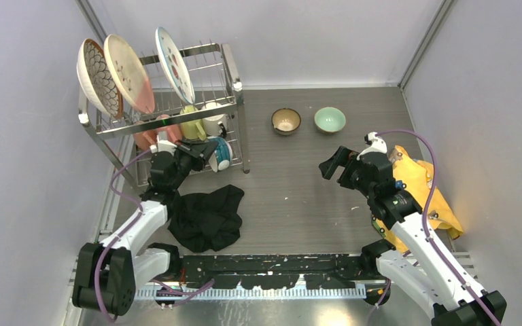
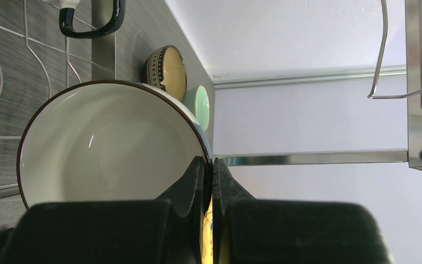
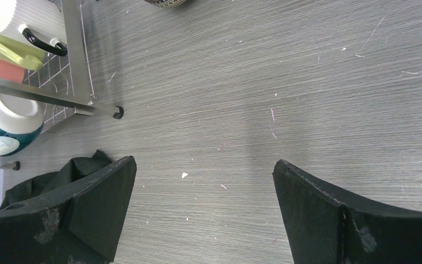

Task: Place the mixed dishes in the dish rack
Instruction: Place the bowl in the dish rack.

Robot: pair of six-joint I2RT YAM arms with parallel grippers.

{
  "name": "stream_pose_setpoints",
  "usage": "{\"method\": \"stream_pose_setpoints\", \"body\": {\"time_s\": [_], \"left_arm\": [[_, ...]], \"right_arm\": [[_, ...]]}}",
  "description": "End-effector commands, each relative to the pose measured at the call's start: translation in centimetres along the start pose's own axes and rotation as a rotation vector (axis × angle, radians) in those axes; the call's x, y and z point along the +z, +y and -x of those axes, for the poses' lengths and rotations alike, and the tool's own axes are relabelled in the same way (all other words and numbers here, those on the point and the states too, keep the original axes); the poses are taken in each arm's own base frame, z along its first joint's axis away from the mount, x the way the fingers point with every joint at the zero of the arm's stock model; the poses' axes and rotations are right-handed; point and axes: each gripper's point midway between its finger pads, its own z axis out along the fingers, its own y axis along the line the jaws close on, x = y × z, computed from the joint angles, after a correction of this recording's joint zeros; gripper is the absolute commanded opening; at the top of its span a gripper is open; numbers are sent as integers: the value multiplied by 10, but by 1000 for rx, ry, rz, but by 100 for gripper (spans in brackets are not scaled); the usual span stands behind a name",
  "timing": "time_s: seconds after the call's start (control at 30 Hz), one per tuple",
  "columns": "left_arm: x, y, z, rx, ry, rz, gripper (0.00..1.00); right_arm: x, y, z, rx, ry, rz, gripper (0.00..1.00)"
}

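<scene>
The blue bowl (image 2: 104,148), clamped by its rim in the left claw (image 2: 207,165) at the rack's (image 1: 225,68) lower tier, should be seated steadily beside the mugs (image 1: 192,125) before release. The right claw (image 3: 202,165) is spread apart above the worktop (image 1: 299,197). Three plates (image 1: 128,71), four mugs and three bowls are counted, the brown bowl (image 1: 286,120) and green bowl (image 1: 329,119) not yet loaded.

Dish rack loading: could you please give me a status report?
Left hand shut on rim of blue bowl, at lower tier of dish rack. Right hand open, empty. Brown bowl, mint-green bowl on table. Black cloth near rack.
</scene>
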Motion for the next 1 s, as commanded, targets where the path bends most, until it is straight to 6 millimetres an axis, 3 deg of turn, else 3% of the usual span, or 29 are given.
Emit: {"method": "stream_pose_setpoints", "body": {"time_s": [0.0,0.97], "left_arm": [[2,-60,12,37,-27,-223,0],[55,-46,26,-17,-22,-336,0]], "right_arm": [[0,5,10,1,-44,24,100],[5,1,5,-21,-27,11,100]]}}
